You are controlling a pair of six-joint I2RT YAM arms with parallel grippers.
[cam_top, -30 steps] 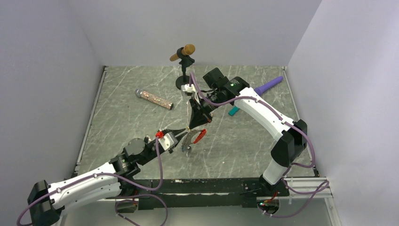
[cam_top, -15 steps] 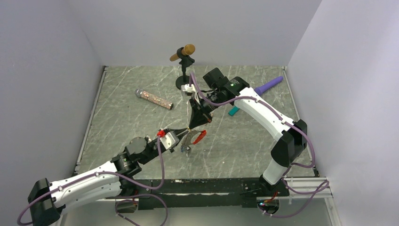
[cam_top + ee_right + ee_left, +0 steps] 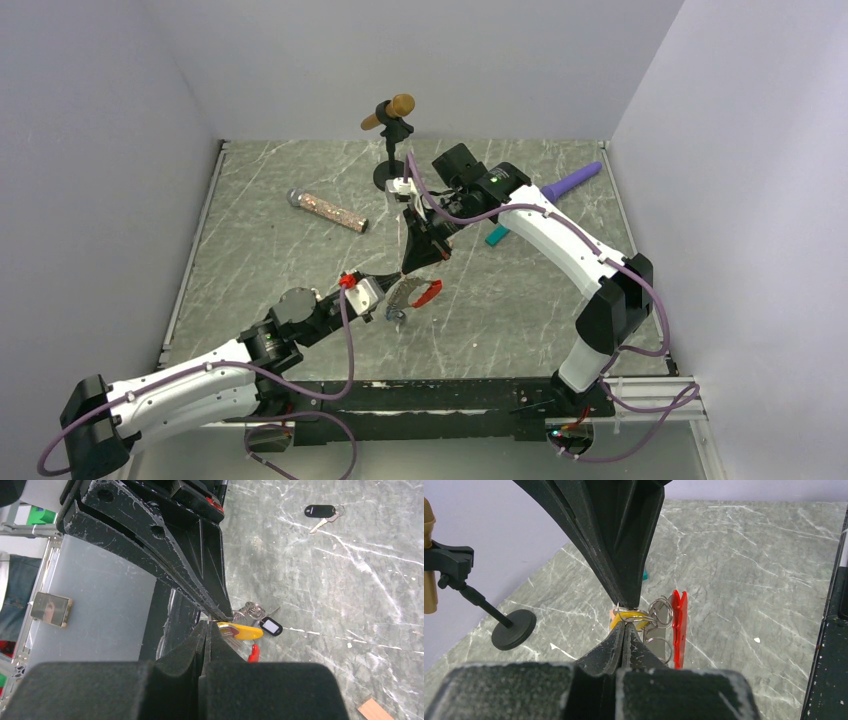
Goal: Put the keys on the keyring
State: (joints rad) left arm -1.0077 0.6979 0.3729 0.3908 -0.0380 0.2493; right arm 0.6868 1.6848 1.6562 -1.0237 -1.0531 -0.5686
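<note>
The keyring (image 3: 659, 611) shifted slightly, red fob (image 3: 679, 625) beside yellow key (image 3: 636, 619).

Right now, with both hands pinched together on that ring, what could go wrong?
The left hand and right hand pinch shut tip to tip at the ring and yellow key; a small slip could drop the key, or the ring with its red tag. Pushing closer could jam the tips together.
</note>
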